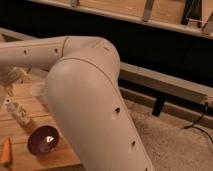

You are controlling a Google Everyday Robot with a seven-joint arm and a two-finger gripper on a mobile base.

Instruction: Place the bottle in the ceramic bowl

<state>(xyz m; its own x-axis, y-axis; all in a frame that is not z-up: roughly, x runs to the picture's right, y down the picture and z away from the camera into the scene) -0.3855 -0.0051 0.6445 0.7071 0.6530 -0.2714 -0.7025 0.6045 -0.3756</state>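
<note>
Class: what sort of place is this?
Likely a lab or office test area: a wooden table holding a bowl, bottle and cup, beside a speckled floor. The end effector hangs above the table, far left.

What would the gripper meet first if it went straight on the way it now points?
The gripper, at the left edge above the wooden table, points downward. Probably the bottle lying below it comes first; depth is unclear, so it could reach bare table beside it.

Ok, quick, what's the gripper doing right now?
Gripper: open, holding nothing, at the left edge, above the bottle.
</note>
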